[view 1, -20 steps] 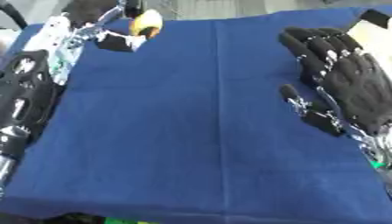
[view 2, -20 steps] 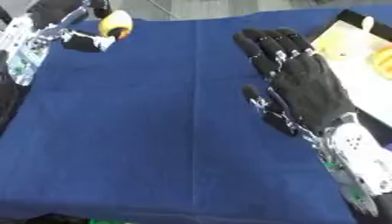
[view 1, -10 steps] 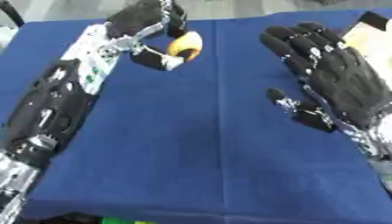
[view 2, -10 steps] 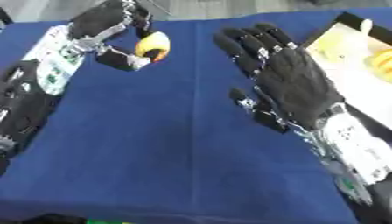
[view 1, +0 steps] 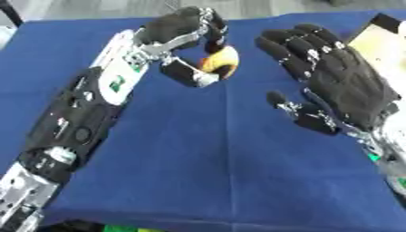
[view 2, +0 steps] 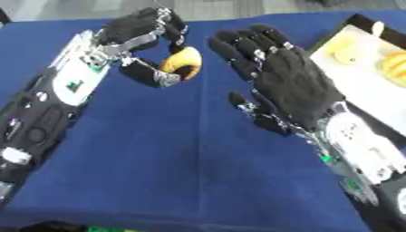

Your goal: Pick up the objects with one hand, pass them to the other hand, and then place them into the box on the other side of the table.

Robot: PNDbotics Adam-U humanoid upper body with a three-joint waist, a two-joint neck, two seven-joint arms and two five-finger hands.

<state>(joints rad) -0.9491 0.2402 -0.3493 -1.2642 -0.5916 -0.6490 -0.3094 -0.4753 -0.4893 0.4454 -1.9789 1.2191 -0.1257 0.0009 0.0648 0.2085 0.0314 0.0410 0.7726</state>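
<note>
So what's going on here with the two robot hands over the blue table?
The left hand has its fingers and thumb curled around a small yellow-orange object, holding it above the blue table near the middle. The right hand waits beside it, open and palm down, not touching the object. It looks like a handover about to happen. A white box at the right edge already holds a few yellow items.

Two hands, the left hand and the right hand, show over one blue cloth. One yellow object is held; one box holds perhaps three yellow pieces.
</note>
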